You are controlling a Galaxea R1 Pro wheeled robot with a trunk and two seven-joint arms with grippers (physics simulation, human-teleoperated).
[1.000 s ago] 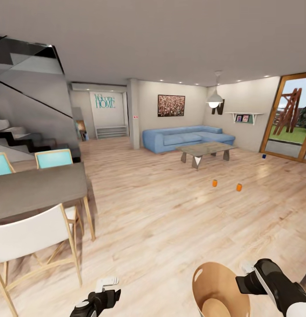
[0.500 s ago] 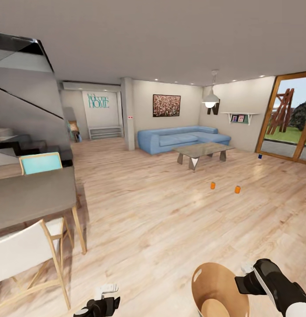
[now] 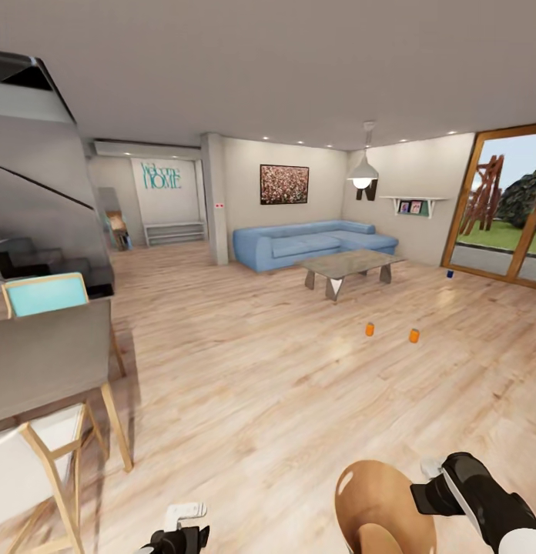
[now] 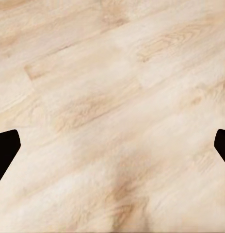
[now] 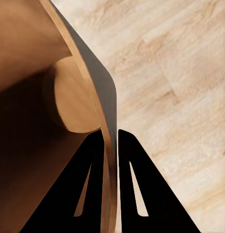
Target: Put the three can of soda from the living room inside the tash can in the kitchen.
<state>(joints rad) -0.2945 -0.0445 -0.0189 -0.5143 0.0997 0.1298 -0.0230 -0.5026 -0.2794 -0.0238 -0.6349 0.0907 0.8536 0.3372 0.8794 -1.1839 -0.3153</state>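
The right pincer (image 5: 110,138) is clamped on the rim of the tash can (image 3: 380,508), one finger inside the copper-brown wall and one outside, holding it above the wood floor (image 3: 260,385). The left pincer (image 3: 183,514) hangs over bare floor with its fingers spread wide. Two orange soda cans (image 3: 370,329) stand on the floor near the glass coffee table (image 3: 345,265); the blue can (image 3: 450,273) sits by the glass door (image 3: 503,204). The blue sofa (image 3: 310,242) lines the far wall.
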